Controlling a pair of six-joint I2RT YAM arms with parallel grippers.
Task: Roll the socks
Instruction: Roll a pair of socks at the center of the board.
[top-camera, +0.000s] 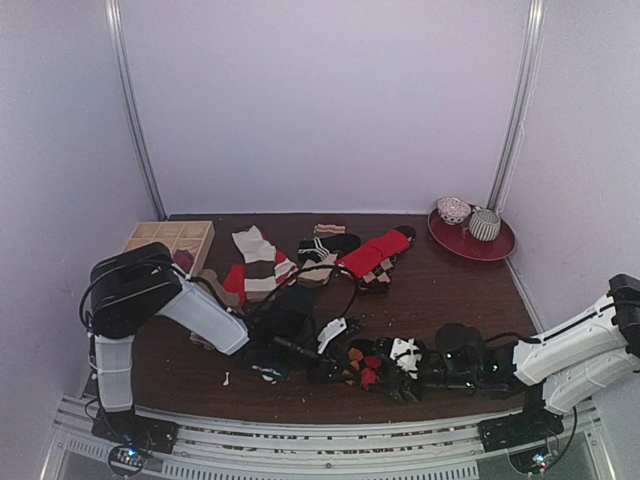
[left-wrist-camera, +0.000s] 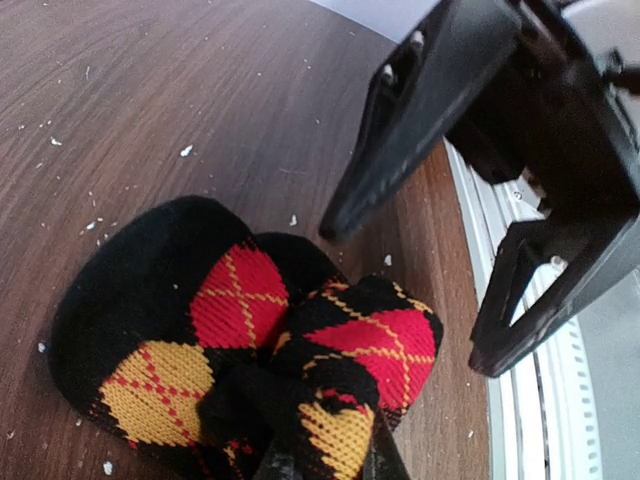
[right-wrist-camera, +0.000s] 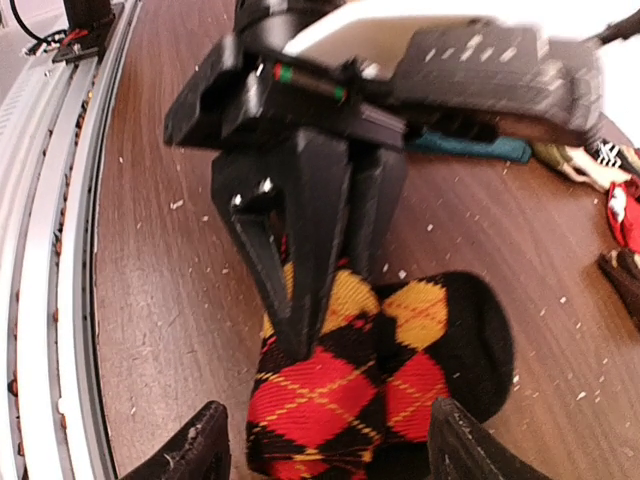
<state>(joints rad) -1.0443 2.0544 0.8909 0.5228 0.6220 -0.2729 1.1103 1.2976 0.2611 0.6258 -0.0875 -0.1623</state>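
Left gripper (left-wrist-camera: 325, 465) is pinching the bundled argyle socks (left-wrist-camera: 240, 300) on the bench (left-wrist-camera: 150, 100) just beneath it while the right gripper (right-wrist-camera: 330, 445) is standing wide astride them, so the roll seems half formed and is calling for a fresh tucking grasp.

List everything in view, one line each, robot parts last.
argyle socks: one bundle, black with red and yellow diamonds, near edge
sock pile: count unclear, red, white, tan, black, mid-table
teal sock: one seen, dark teal, beyond the left gripper
divided wooden box: one, pale wood, far left
plate: one, red, far right
patterned bowl: one, white and red, on the plate
striped bowl: one, grey, on the plate
table: one, dark brown
left gripper: black, shut on the argyle socks
right gripper: black, open, straddling the bundle
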